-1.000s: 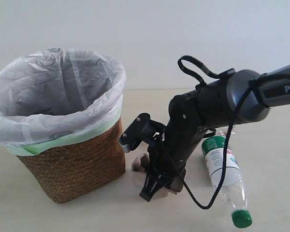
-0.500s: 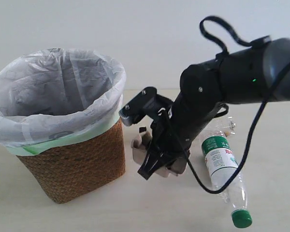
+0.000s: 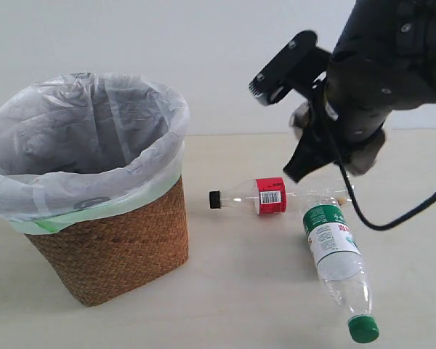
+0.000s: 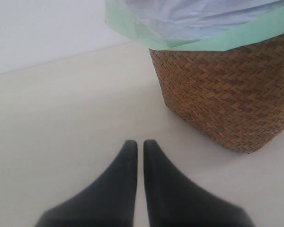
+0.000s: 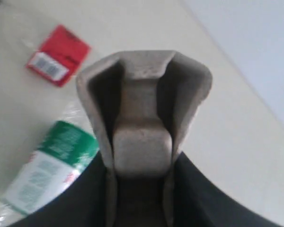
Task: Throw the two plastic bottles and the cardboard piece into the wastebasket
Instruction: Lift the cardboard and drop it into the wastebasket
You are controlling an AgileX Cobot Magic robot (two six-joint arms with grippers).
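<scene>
The outside camera stands off from the table [image 3: 225, 305], a little above it, facing the pale wall [image 3: 203, 43], basket [image 3: 109, 247] on its left. My left wrist camera sits low, looking past my left pincer [image 4: 139, 143] to that basket's woven side, quite near. My right wrist camera looks down past the cardboard piece [image 5: 142, 118], very close, onto the slim bottle [image 5: 59, 56] and large bottle [image 5: 61, 146], both shared with the outside camera.

pale table [image 3: 225, 305], wastebasket [image 3: 109, 240], red-label bottle [image 3: 269, 196], green-label bottle [image 3: 334, 254]
</scene>
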